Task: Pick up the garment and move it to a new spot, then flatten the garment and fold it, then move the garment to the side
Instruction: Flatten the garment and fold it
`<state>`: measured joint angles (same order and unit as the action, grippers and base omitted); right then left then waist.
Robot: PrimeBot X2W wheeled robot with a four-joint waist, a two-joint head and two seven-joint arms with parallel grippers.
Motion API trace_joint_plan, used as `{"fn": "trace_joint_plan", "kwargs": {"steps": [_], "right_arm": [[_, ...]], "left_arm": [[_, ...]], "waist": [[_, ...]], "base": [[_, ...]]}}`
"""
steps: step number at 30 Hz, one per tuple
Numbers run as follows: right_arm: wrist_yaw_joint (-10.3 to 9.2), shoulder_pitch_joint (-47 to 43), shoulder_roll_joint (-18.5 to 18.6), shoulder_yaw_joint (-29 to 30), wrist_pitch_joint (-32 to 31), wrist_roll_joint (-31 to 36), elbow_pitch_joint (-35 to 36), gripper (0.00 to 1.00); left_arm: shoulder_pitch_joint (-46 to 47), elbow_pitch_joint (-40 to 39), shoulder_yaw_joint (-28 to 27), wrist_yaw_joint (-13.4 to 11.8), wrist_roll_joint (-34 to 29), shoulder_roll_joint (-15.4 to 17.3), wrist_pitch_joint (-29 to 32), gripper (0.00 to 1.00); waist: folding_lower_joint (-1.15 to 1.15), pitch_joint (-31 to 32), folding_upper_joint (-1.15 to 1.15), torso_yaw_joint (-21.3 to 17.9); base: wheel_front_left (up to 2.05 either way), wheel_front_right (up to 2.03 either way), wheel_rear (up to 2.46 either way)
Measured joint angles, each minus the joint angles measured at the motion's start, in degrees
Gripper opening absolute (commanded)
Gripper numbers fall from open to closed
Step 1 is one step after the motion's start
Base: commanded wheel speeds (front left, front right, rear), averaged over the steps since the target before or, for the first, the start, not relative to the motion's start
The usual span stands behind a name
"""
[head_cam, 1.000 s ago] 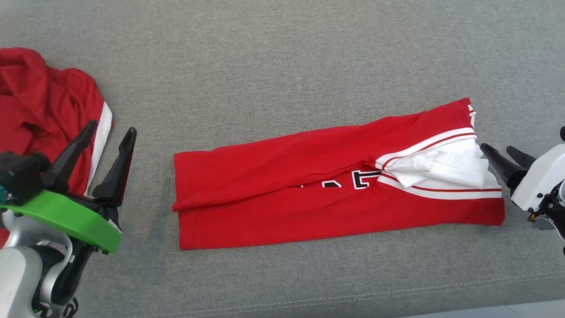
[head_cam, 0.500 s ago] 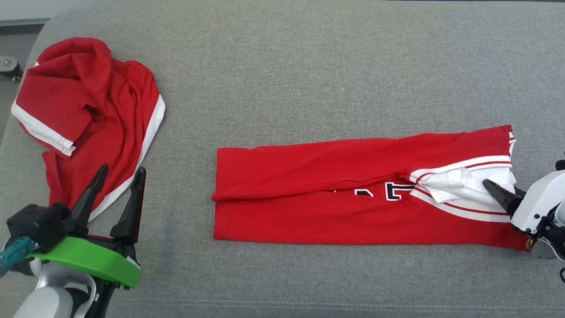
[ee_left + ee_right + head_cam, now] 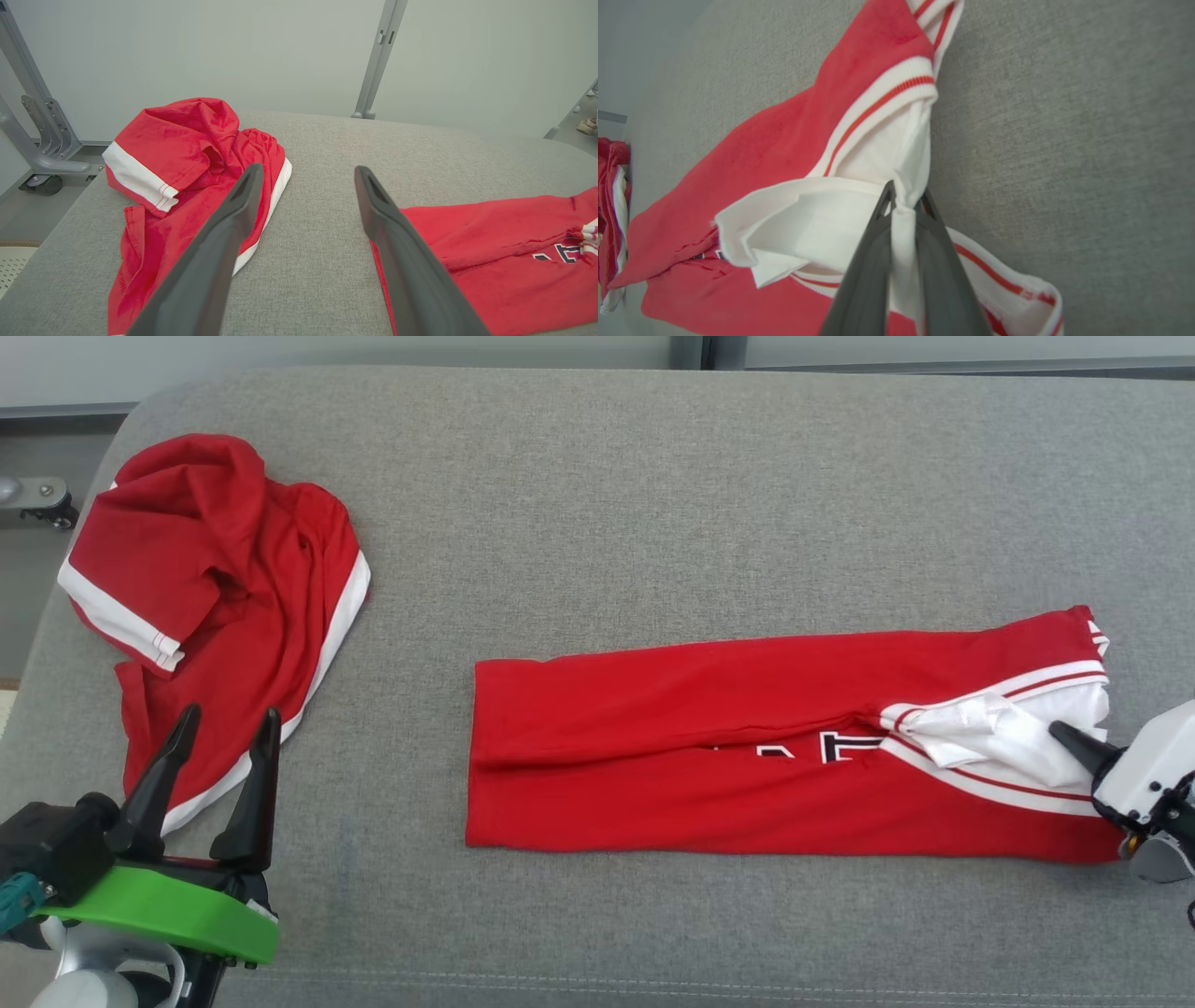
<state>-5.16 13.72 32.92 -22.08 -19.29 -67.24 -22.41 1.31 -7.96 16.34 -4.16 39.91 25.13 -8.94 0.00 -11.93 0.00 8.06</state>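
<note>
The right gripper (image 3: 903, 200), open a second ago, now pinches the white collar (image 3: 822, 219) of the folded red jersey (image 3: 747, 737) centre-right on the grey cushion (image 3: 597, 504), readying the next fold; left gripper (image 3: 231, 714) wide open, empty

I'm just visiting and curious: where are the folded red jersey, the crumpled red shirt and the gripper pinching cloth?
folded red jersey (image 3: 709, 803): head view, its flat red lower half.
crumpled red shirt (image 3: 243, 588): head view, its bunched red middle.
right gripper (image 3: 906, 198): right wrist view, between fingertips pinching white cloth.
</note>
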Motion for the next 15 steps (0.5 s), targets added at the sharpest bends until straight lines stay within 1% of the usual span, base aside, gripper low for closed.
{"fn": "trace_joint_plan", "kwargs": {"steps": [3, 4, 7, 10, 12, 15], "right_arm": [[0.09, 0.0, 1.6, 1.5, 0.0, -0.7, -0.4, 0.00], [0.03, 0.0, 3.6, 3.0, 0.0, -1.1, -0.9, 0.00], [-0.01, 0.0, 6.8, 5.3, 0.1, -1.5, -1.2, 0.00], [0.25, 0.2, 8.6, 6.3, 0.3, -1.7, 0.1, 0.00], [1.81, 1.2, 8.5, 5.6, -0.2, -2.0, 3.0, 0.00], [4.61, 3.3, 7.3, 2.1, -2.0, -1.7, 9.3, 0.00]], "left_arm": [[-0.7, -0.1, -0.6, -0.1, 0.1, 0.1, -0.3, 1.00], [-0.7, -0.3, -0.6, -0.1, 0.1, 0.1, -0.3, 1.00], [-0.7, -0.5, -0.6, -0.1, 0.1, 0.1, -0.3, 1.00], [-0.9, -0.8, -0.5, -0.1, 0.1, 0.1, -0.3, 1.00], [-1.1, -1.0, -0.5, -0.1, 0.1, 0.1, -0.3, 1.00], [-1.2, -1.0, -0.4, -0.1, 0.2, 0.1, -0.6, 1.00]], "waist": [[0.00, 0.1, 0.00, -0.6], [0.00, 0.2, 0.00, -0.9], [0.00, 0.3, 0.00, -1.2], [0.00, 0.6, 0.00, -1.4], [0.00, 0.7, 0.00, -1.5], [0.00, 1.0, 0.00, -1.7]], "base": [[0.00, 0.00, 0.00], [0.00, 0.00, 0.00], [0.00, 0.00, 0.00], [0.00, 0.00, 0.00], [0.00, 0.00, 0.00], [0.00, 0.00, 0.00]]}}
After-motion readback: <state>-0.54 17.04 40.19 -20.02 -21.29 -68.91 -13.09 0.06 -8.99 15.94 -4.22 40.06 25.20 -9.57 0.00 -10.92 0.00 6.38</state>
